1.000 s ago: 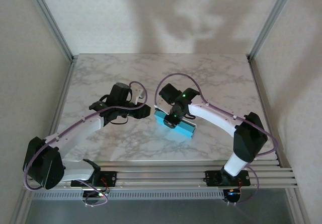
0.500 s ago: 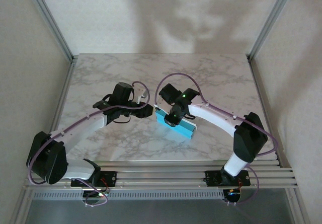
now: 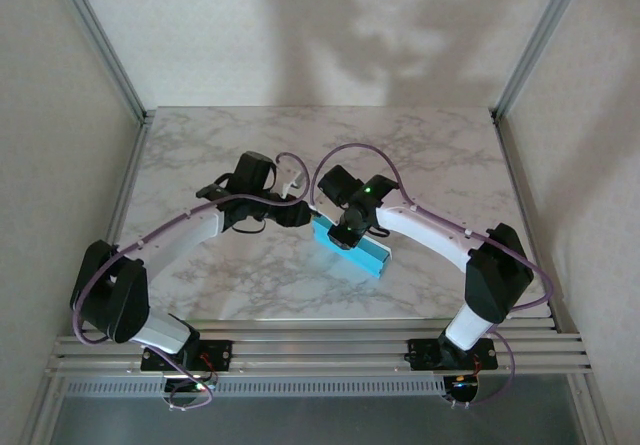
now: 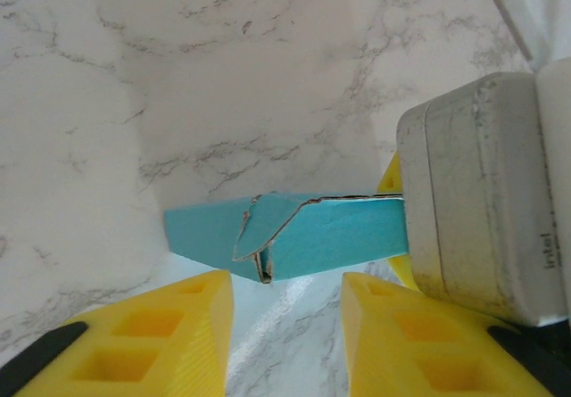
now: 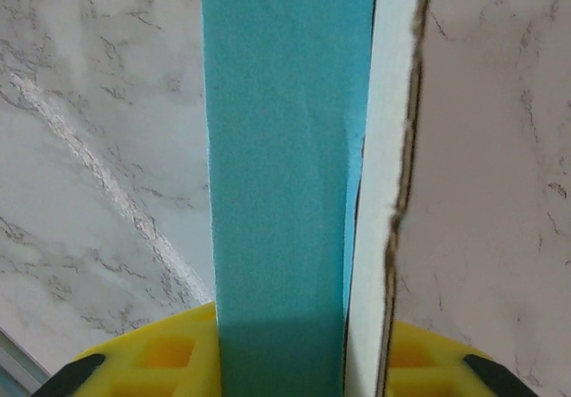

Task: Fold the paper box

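**Right arm clamps the box; left jaws parted at its end**

Your paper box (image 3: 364, 255) lies partly folded near the middle of the marble table (image 3: 430, 155), turquoise face outward; your right gripper (image 3: 343, 237) sits over its left part; at the right wrist, the yellow fingers (image 5: 143, 357) flank a turquoise wall and a pale card edge, clamped on them; your left gripper (image 3: 303, 214) is just beside the box's left end, its fingers (image 4: 169, 326) spread, grasping nothing; the box's folded corner lies just ahead of them, not touching.
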